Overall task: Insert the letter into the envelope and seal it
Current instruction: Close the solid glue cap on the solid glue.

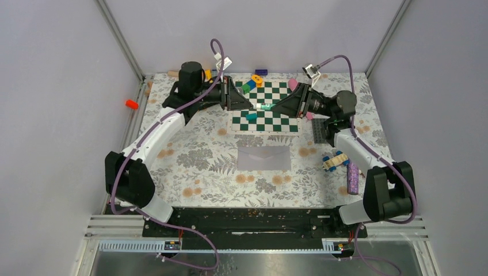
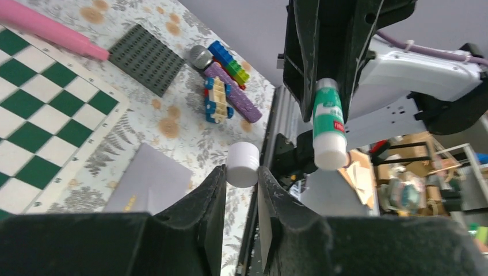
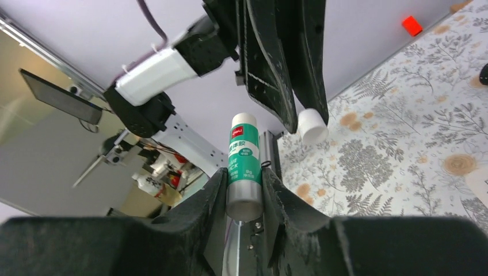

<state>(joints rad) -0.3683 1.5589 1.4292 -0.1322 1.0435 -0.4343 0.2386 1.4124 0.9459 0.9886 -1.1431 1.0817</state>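
Note:
The light grey envelope [image 1: 265, 157] lies flat on the floral cloth in front of the chequered mat, and shows low in the left wrist view as the envelope [image 2: 148, 181]. The letter is not in view. Above the mat the two grippers meet tip to tip. My left gripper [image 1: 253, 107] [image 2: 241, 172] is shut on a small white cap [image 2: 243, 164]. My right gripper [image 1: 274, 107] [image 3: 244, 179] is shut on a green glue stick [image 3: 244, 167], whose white uncapped end [image 2: 330, 155] points at the left gripper. Cap [image 3: 312, 125] and stick are apart.
A green-and-white chequered mat [image 1: 282, 118] lies at the back with coloured blocks [image 1: 253, 83] on it. A dark grey studded plate [image 1: 319, 130], a toy brick car [image 1: 335, 161] and a toy microphone with a purple handle sit at the right. A red piece [image 1: 132, 104] lies outside the left rail.

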